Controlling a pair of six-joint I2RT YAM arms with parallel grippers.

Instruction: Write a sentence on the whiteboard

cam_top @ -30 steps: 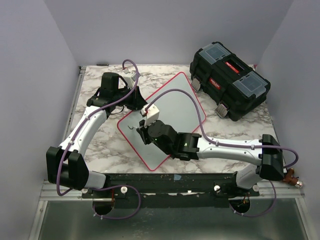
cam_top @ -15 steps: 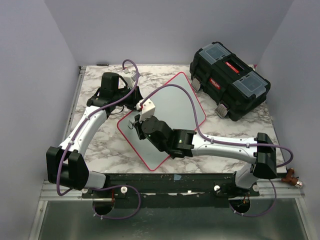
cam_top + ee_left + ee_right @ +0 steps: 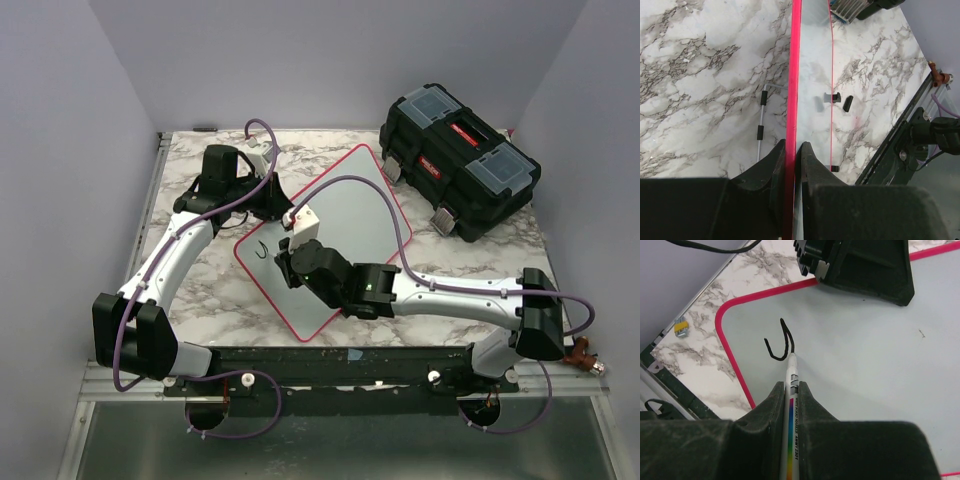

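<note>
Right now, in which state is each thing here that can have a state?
whiteboard: gripped at its rim, almost blank
sentence: barely begun, one black hooked stroke
marker: uncapped, tip on the board at the stroke's end
left hand: shut on the whiteboard's red rim
right hand: shut on the marker
toolbox: lid closed

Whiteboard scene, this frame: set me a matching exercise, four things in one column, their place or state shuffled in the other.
1. left gripper
2. marker
3. toolbox
4. black hooked stroke

A. at the table's far right corner, off the whiteboard
B. shut on the whiteboard's pink rim
C. on the white surface near a rounded corner
D. held in the right gripper, tip at the stroke's end

Pairs: 1-B, 2-D, 3-A, 4-C.
</note>
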